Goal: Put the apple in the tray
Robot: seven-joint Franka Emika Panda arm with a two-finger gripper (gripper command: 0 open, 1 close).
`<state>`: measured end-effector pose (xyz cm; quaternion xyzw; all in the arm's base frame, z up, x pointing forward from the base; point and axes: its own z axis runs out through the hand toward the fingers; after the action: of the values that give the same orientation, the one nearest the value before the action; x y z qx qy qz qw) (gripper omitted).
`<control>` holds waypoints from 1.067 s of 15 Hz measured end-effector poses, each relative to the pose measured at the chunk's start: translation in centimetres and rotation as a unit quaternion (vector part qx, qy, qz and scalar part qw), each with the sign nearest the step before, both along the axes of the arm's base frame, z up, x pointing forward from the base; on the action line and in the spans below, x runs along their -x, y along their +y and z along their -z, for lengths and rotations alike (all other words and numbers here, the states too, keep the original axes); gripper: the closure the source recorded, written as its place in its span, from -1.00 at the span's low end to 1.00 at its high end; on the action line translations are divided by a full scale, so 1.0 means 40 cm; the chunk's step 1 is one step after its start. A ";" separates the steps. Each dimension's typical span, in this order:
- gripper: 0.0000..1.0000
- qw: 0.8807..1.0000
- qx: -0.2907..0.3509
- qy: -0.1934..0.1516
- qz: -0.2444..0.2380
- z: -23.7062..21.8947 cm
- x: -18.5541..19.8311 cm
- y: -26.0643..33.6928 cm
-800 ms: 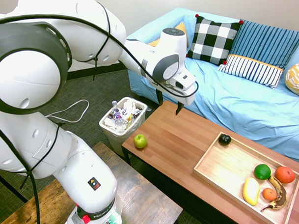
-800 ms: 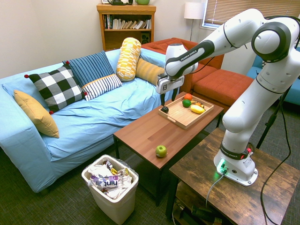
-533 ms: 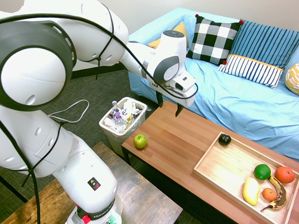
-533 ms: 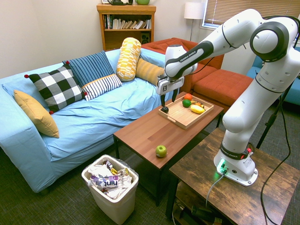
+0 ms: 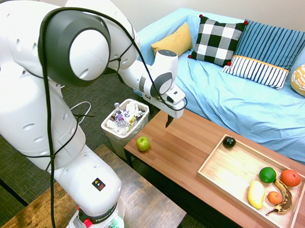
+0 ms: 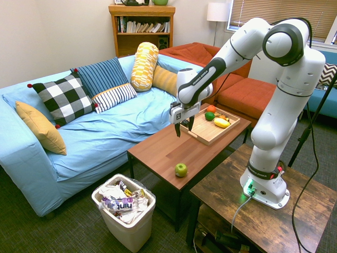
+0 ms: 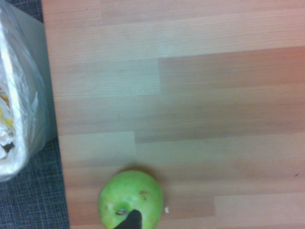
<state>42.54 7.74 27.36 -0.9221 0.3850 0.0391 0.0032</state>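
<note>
— Entry one, recent change?
— Gripper (image 6: 184,129), white housing, dark fingers: shifted away from the tray (image 6: 212,138) towards its present place between tray and apple (image 6: 181,169). Fingers spread, nothing between them. Apple, green, dimpled top: unmoved, outside the tray, on the bare stretch of desk (image 6: 158,154) beyond the tray's near-black fruit (image 5: 229,142).
— Bearing on the task?
— Approach apparently under way; pick-up outstanding. Likely next: further travel away from the tray, then lowering around the apple. Risk, in my judgement: a nudge could roll it off the desk end remote from the tray.
— Markings?
— Bottle (image 6: 119,204), in the bin past the desk end remote from the tray: "hint", inverted, purple on white. Arm base collar (image 5: 99,217), outside the tray: "FRANKA", remainder uncertain. Warning sticker (image 5: 98,184), above that collar: wording too small.
</note>
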 end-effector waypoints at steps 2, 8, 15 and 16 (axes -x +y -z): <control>-1.00 1.000 -0.003 0.013 -0.011 0.056 0.013 0.045; -1.00 0.999 0.001 0.049 -0.018 0.192 0.051 0.092; -1.00 0.996 0.002 0.082 -0.038 0.302 0.088 0.147; -1.00 0.996 0.002 0.084 -0.040 0.313 0.088 0.156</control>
<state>39.04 13.96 14.83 -0.9300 0.3472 0.1163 -0.0325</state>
